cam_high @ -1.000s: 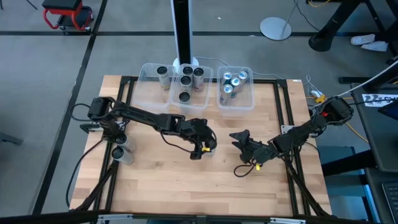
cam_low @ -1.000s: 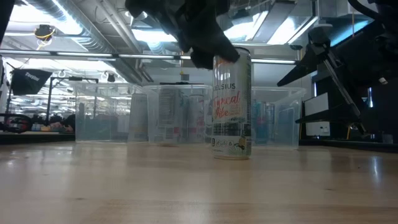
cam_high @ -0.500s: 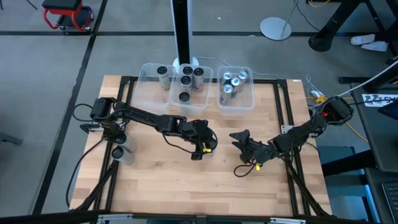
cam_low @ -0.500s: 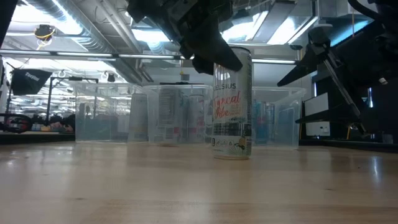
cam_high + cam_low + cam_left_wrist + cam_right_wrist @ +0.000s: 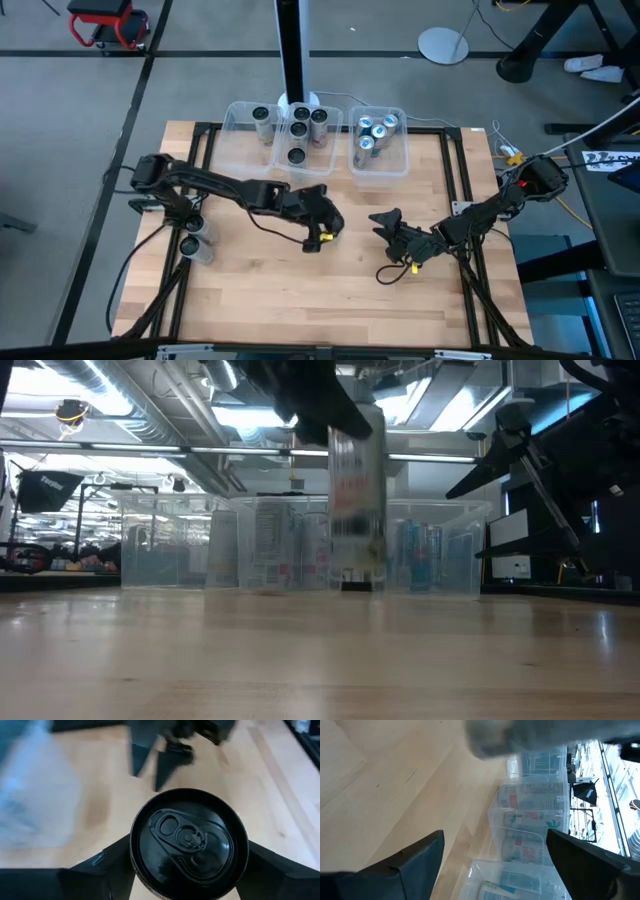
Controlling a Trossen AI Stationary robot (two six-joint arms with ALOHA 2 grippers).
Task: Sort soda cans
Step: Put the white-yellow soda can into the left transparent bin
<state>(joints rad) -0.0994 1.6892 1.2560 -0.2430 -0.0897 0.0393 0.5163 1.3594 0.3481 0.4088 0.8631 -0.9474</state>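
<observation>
Two soda cans (image 5: pixel 192 236) stand at the left edge of the wooden surface (image 5: pixel 300 300), just beside the base of the left arm. That arm reaches toward the middle, where the left gripper (image 5: pixel 318 228) pinches a dark-topped can (image 5: pixel 189 843) between its fingers (image 5: pixel 107 870); in the low view this can (image 5: pixel 356 500) hangs clear of the surface, upright and blurred, in front of the bins. Along the far edge sit three clear plastic bins: the left bin (image 5: pixel 240 112) holds one can with a dark top, the middle bin holds four, and the right bin (image 5: pixel 400 158) holds several cans with teal-blue tops (image 5: pixel 370 133). To the right of the held can, the right gripper (image 5: pixel 385 222) rests low over the surface with its fingers (image 5: pixel 410 857) spread wide and nothing between them, pointing left, its arm stretching back to the right edge of the surface.
</observation>
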